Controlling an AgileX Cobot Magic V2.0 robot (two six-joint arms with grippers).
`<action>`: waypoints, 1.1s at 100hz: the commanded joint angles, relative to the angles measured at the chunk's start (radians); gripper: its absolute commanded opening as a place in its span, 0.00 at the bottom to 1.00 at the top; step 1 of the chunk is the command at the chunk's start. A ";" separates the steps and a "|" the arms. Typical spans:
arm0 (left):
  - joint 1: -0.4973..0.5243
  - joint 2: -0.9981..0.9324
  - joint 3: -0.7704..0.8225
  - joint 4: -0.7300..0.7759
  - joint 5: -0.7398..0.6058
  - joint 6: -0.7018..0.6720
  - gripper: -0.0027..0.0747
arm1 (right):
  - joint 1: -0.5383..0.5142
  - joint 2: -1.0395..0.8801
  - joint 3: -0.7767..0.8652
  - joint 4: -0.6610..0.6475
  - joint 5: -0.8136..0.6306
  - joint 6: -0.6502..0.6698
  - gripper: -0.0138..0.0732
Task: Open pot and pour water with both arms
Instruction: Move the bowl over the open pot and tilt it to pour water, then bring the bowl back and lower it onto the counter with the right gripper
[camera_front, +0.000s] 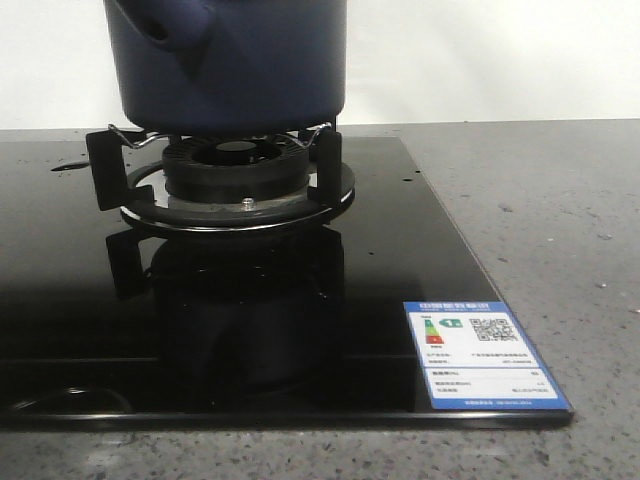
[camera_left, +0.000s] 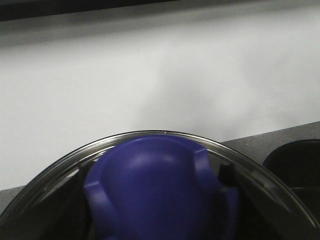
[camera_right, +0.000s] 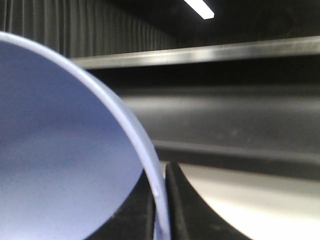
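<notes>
The dark navy pot (camera_front: 230, 60) stands on the burner's supports at the top of the front view, its side stub (camera_front: 165, 20) to the left and its top cut off. Neither gripper shows in that view. In the left wrist view my left gripper (camera_left: 160, 205) is closed round the blue knob (camera_left: 155, 180) of a glass lid (camera_left: 55, 167), held up in front of a white wall. In the right wrist view my right gripper (camera_right: 162, 212) pinches the rim of a light periwinkle bowl (camera_right: 60, 150) between its black fingers (camera_right: 187, 210).
The black gas burner (camera_front: 237, 170) sits on a glossy black glass cooktop (camera_front: 400, 250) with a blue-and-white energy label (camera_front: 483, 352) at its front right corner. Grey speckled counter (camera_front: 560, 220) lies to the right. A black rounded object (camera_left: 295, 165) shows beside the lid.
</notes>
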 joint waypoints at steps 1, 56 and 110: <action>0.002 -0.022 -0.035 -0.021 -0.086 -0.001 0.51 | -0.001 -0.049 -0.027 -0.024 -0.118 -0.003 0.11; 0.002 -0.022 -0.035 -0.021 -0.086 -0.001 0.51 | -0.001 -0.049 -0.027 -0.026 -0.121 -0.003 0.11; 0.002 -0.022 -0.035 -0.092 -0.086 -0.001 0.51 | -0.008 -0.119 -0.047 -0.004 0.154 -0.006 0.11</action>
